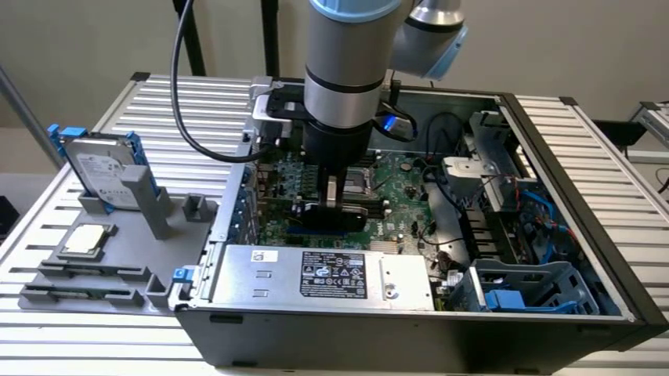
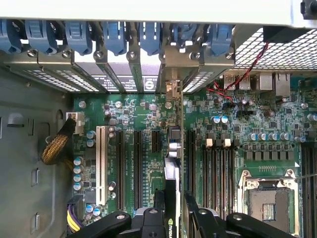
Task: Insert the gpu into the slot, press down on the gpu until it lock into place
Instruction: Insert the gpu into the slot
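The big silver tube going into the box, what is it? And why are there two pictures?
That tube is a robot arm. The box is an open computer lying on a slatted table. The exterior view comes from a camera off the arm. The wrist view comes from a camera riding on the arm, looking at the green board inside the computer. At the arm's end is a pincer, shut on a thin black card, the gpu, held on its edge over the board. On the exterior view's left, a grey tray holds a hard drive and a small square chip.
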`<state>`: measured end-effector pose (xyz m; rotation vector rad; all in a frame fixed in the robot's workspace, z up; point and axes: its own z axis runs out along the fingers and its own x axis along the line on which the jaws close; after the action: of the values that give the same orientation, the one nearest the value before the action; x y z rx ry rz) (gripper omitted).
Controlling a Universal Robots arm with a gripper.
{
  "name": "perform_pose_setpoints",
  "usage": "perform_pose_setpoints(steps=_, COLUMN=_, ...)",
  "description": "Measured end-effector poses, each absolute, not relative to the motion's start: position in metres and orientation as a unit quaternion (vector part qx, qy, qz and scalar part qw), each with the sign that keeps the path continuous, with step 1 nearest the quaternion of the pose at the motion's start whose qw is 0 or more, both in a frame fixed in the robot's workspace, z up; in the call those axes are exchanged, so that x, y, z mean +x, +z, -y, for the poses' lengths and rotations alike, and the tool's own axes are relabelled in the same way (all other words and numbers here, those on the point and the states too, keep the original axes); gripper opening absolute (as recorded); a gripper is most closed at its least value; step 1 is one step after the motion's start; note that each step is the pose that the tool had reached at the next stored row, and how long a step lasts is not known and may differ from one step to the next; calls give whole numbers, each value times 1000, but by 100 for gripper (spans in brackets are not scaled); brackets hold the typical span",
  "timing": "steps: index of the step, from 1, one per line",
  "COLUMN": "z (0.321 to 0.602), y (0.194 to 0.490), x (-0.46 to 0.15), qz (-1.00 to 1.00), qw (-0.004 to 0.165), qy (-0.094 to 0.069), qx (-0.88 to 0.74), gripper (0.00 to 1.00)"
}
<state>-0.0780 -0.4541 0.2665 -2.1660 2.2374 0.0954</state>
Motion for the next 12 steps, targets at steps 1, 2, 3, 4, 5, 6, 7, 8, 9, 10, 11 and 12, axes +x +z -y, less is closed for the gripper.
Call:
perform_pose_setpoints(steps=1, z=454, y=266, x=-78, qz=-718, qw=13, qy=31, qx=-696, gripper=26)
perform_pose_setpoints(steps=2, z=454, y=266, x=-78, qz=-717, qw=13, qy=31, qx=-696, gripper=26)
perform_pose_setpoints(steps=3, z=454, y=266, x=-78, qz=-716, qw=13, qy=31, qx=-698, gripper=26)
perform_pose_setpoints(steps=4, z=454, y=266, x=-78, qz=-715, qw=13, qy=31, qx=-699, gripper=26)
perform_pose_setpoints(steps=5, z=453, y=266, x=-78, qz=-714, qw=13, qy=31, qx=-700, gripper=26)
perform_pose_setpoints(steps=6, z=453, y=266, x=-78, qz=-713, qw=13, qy=31, qx=-701, gripper=26)
perform_pose_setpoints(steps=7, z=453, y=266, x=-78, qz=-712, qw=13, qy=31, qx=-701, gripper=26)
perform_pose_setpoints(steps=8, z=453, y=266, x=-78, qz=-712, qw=13, qy=31, qx=-701, gripper=26)
perform_pose_setpoints(steps=9, z=453, y=266, x=-78, qz=-712, qw=13, qy=31, qx=-701, gripper=26)
perform_pose_setpoints(steps=10, z=453, y=266, x=-78, qz=-712, qw=13, qy=31, qx=-701, gripper=26)
perform_pose_setpoints(steps=11, z=453, y=266, x=-78, qz=-712, qw=13, qy=31, qx=-701, gripper=26)
perform_pose_setpoints(steps=12, z=453, y=266, x=-78, qz=-712, qw=13, qy=31, qx=-701, gripper=26)
